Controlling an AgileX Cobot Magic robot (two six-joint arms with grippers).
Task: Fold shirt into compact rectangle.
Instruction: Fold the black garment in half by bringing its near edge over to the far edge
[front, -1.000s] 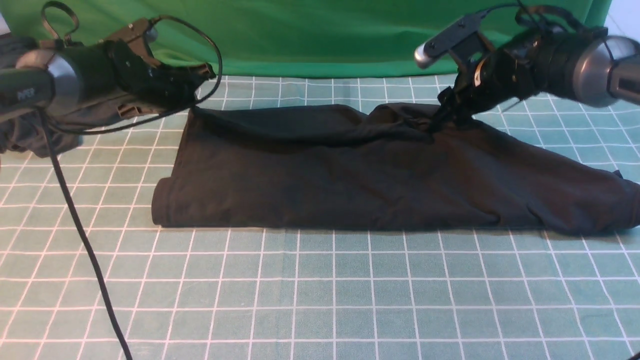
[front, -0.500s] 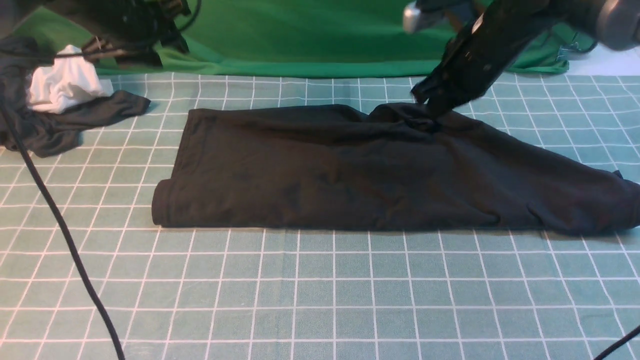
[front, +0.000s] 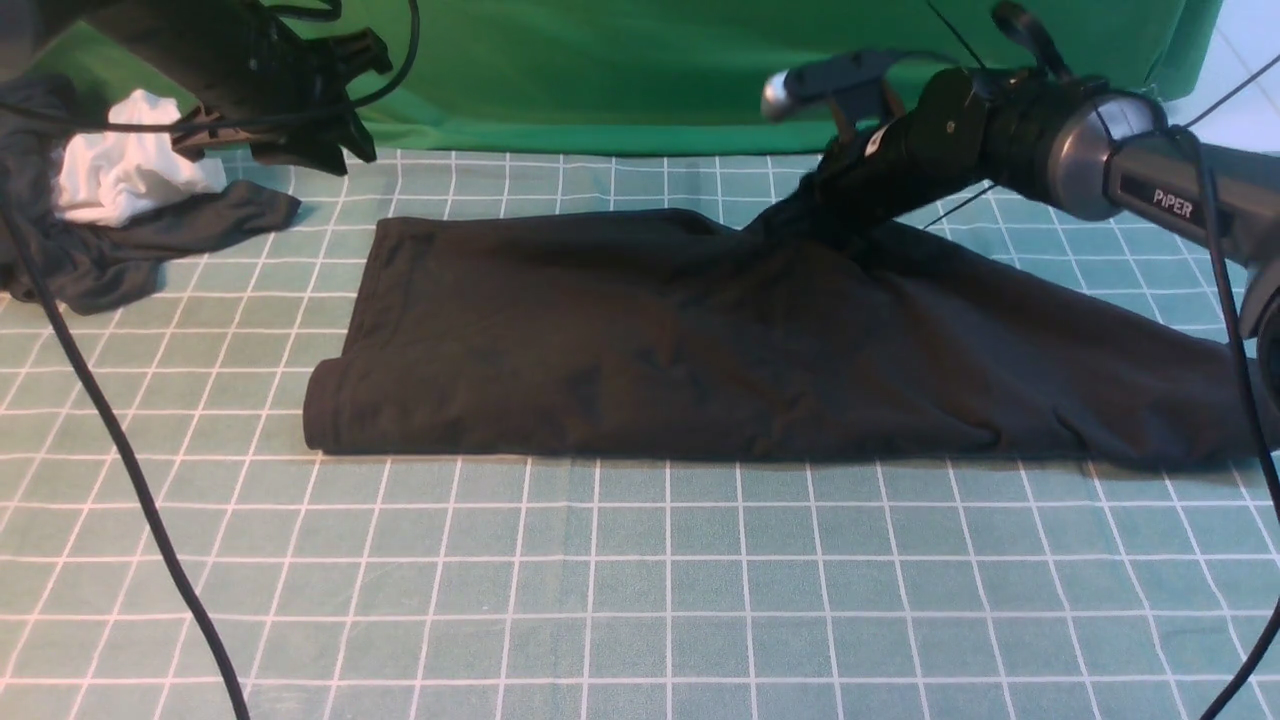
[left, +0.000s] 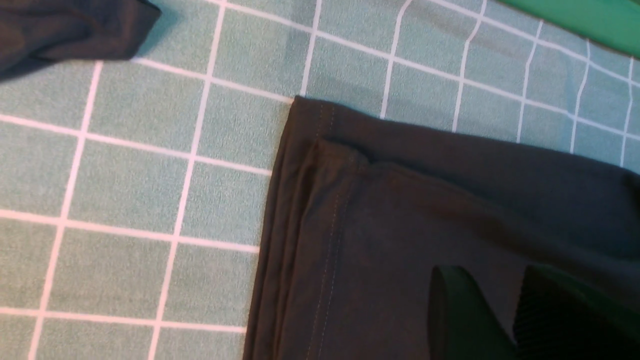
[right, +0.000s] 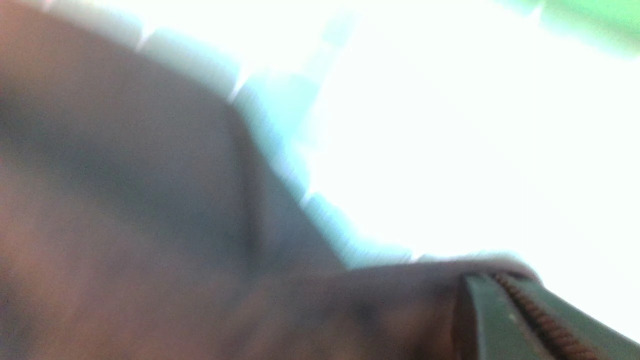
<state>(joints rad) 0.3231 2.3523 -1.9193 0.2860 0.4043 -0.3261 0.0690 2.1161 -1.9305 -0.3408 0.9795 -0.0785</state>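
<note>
Right gripper (front: 805, 210) has swung lower and shifted toward the robot's left along the shirt's far edge, its arm now lying flatter; the left gripper (front: 345, 140) has risen off the shirt's far left corner.

Nearest the robot, bare grid mat (front: 640, 600) is crossed by a black cable (front: 130, 470). Beyond it lies the shirt (front: 700, 360), a long dark band flat on the mat, its long axis running left to right, the right end reaching the picture's edge.

At the far edge, right of the middle, the right gripper's jaws are pressed together on a raised peak of cloth, so it appears to be pinching the shirt. From that grip, the shirt spreads toward the robot. The left gripper hovers over the hemmed corner (left: 325, 150), fingers (left: 450, 310) slightly parted and holding nothing; it is the nearer arm to that end.

Farther left sit a dark garment (front: 150, 250) and white cloth (front: 125, 180).
</note>
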